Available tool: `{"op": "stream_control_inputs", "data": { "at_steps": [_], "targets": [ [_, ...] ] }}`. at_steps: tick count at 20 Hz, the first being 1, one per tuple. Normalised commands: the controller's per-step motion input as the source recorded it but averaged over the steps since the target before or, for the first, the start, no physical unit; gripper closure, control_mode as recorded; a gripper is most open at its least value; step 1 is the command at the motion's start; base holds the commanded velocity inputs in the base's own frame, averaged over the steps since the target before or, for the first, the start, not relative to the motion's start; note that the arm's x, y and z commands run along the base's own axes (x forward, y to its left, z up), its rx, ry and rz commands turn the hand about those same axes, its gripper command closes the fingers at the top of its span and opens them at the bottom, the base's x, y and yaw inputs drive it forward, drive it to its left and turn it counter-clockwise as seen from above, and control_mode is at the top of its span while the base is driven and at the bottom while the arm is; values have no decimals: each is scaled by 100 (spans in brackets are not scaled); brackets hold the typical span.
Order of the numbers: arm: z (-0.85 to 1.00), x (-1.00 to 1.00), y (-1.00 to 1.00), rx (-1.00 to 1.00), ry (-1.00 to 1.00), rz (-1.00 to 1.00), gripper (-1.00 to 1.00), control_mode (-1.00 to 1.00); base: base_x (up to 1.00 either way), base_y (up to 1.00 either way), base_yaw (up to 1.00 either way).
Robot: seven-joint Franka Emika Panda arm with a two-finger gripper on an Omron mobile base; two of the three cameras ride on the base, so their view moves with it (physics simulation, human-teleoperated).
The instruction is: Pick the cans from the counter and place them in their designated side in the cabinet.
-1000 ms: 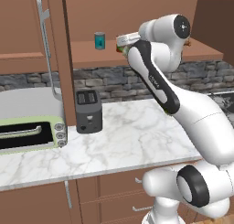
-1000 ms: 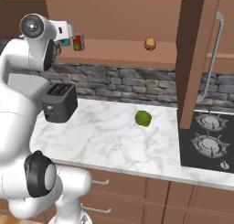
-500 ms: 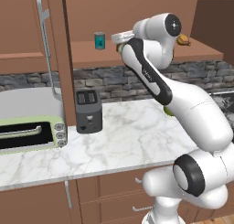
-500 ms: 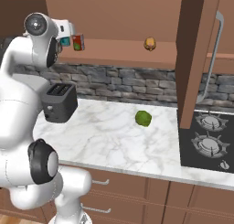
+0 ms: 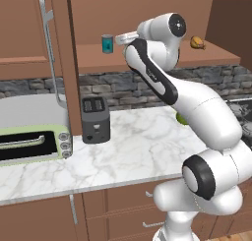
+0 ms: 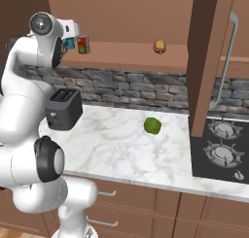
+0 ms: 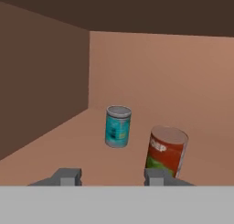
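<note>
A red can [image 7: 167, 151] with a green label patch stands on the brown shelf of the cabinet [image 7: 68, 141], just right of a teal-blue can [image 7: 118, 126]. In the hand view my gripper [image 7: 113, 176] is open, its fingertips [image 7: 68, 175] apart with nothing between them. The red can stands a little beyond the right tip. From the right base, the red can [image 6: 82, 44] is right beside the gripper [image 6: 73, 37], and the teal-blue can [image 6: 69, 42] is partly hidden behind the hand. The left base view has the gripper [image 5: 120, 38] next to the teal-blue can [image 5: 107, 43]. The marble counter [image 6: 121, 149] lies below.
A black toaster [image 5: 94, 119] and a green toaster oven [image 5: 29, 136] sit on the counter's left. A green fruit [image 6: 152, 126] lies mid-counter. A small orange-brown food item [image 6: 159, 46] is on the shelf's right half. The stove [image 6: 221, 144] is at the right. An open cabinet door [image 5: 61, 63] hangs left.
The arm's elbow has swung up and over while the hand stayed at the shelf, edging slightly left. The red can has not moved.
</note>
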Motion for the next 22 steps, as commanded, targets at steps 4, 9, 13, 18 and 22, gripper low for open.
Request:
{"op": "stream_control_inputs", "data": {
  "at_steps": [4,9,13,18,22],
  "targets": [
    [0,25,11,0,2,0,100,-100,0,0,0],
    [0,25,11,0,3,0,100,-100,0,0,0],
    [0,20,5,0,3,0,100,-100,0,0,0],
    [-1,12,0,-1,5,0,100,-100,0,0,0],
    [-8,8,0,-2,6,0,100,-100,0,0,0]
  ]
}}
